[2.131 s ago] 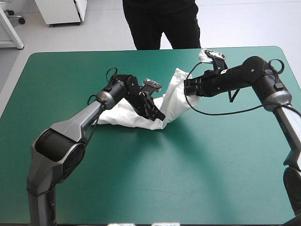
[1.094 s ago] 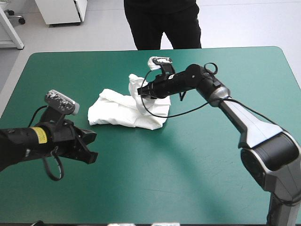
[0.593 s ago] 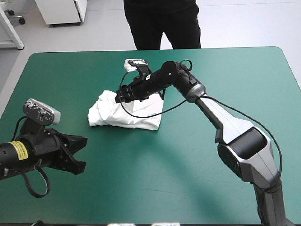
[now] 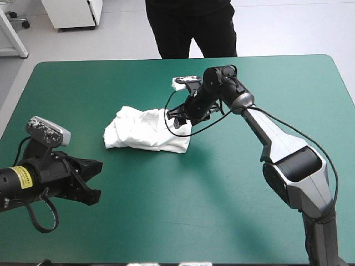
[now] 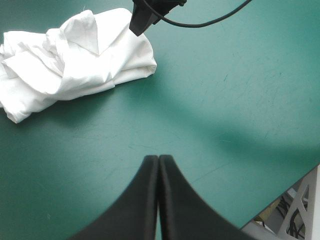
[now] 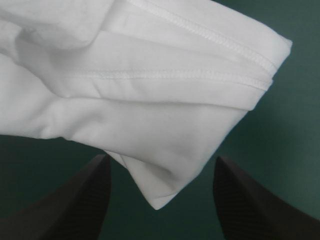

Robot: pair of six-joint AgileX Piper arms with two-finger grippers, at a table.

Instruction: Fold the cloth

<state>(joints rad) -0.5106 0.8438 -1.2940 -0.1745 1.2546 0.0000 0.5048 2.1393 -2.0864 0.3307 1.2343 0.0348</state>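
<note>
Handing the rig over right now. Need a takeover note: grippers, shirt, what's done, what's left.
Left gripper: shut, empty, over bare teal-green cover near the table's left edge, apart from the T-shirt.
Right gripper: open at the T-shirt's right end, a hemmed corner lying between its fingers, not clamped.
T-shirt: lumpy folded bundle, mid-table, left of centre.
Done: gathered into a bundle.
Left: probably neaten the loose corner, then withdraw the right arm.

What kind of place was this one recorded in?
Probably a robotics lab or test bench, not a home: a table with a teal-green cover, a robot's left tool, shut, and right tool, open, at it, and one white T-shirt bundled there as a practice piece.
</note>
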